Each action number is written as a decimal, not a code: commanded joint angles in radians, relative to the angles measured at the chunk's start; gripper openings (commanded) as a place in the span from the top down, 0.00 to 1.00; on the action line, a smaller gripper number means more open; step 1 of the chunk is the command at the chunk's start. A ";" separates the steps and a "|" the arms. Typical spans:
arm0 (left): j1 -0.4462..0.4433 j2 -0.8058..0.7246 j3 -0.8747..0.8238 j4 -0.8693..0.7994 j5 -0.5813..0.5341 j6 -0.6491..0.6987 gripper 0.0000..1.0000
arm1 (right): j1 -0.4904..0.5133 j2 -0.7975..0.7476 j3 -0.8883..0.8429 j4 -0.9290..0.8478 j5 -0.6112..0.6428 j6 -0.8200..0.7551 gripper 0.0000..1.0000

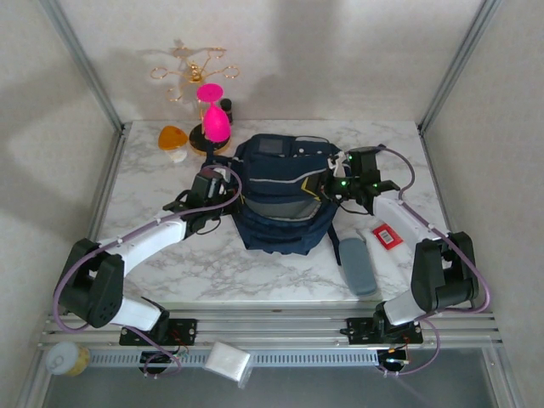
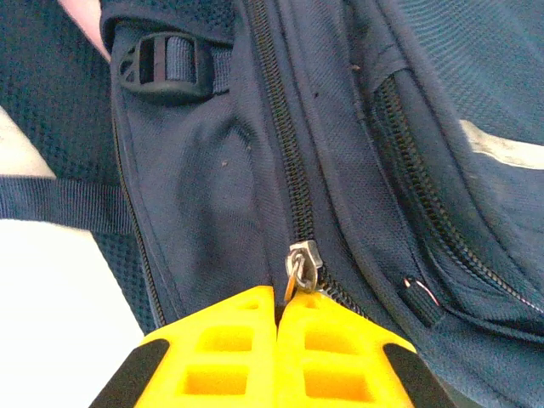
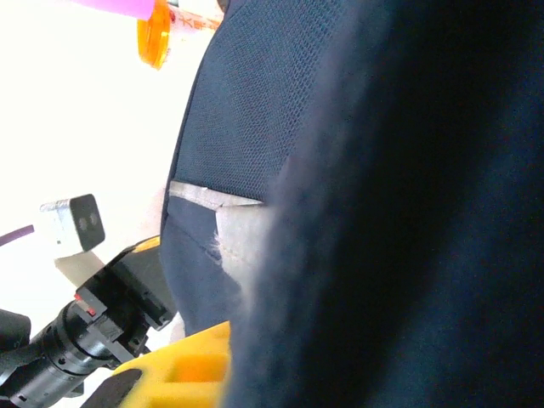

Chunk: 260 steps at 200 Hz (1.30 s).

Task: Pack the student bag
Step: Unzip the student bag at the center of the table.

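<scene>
top: student bag [image 1: 285,204] mid-table, free marble table [image 1: 212,272] near-left, arms elbowed in from both sides | left wrist: left gripper [image 2: 277,299] pinched closed on zipper pull [image 2: 302,257] | right wrist: right gripper [image 3: 183,370] jammed against blurry bag fabric, can't tell how open

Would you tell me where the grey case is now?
Top view: the grey case lies on the table's right side, between the backpack and the right arm, near the red card.

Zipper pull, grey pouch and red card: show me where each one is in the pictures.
zipper pull [image 2: 303,257]: left wrist view, on the metal slider body.
grey pouch [image 1: 358,265]: top external view, on the middle of its upper face.
red card [image 1: 388,235]: top external view, on its centre.
</scene>
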 commanded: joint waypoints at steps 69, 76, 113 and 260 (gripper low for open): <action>0.070 -0.096 -0.121 0.045 -0.209 0.035 1.00 | 0.263 -0.036 -0.071 0.221 0.437 0.348 0.26; 0.068 -0.102 -0.128 0.054 -0.195 0.036 1.00 | 0.291 -0.014 -0.070 0.240 0.454 0.379 0.25; 0.063 -0.117 -0.154 0.075 -0.166 0.020 1.00 | 0.462 0.079 -0.011 0.310 0.614 0.454 0.27; -0.369 -0.085 -0.104 0.052 -0.087 -0.228 1.00 | 0.035 0.166 0.190 -0.003 0.161 -0.155 0.92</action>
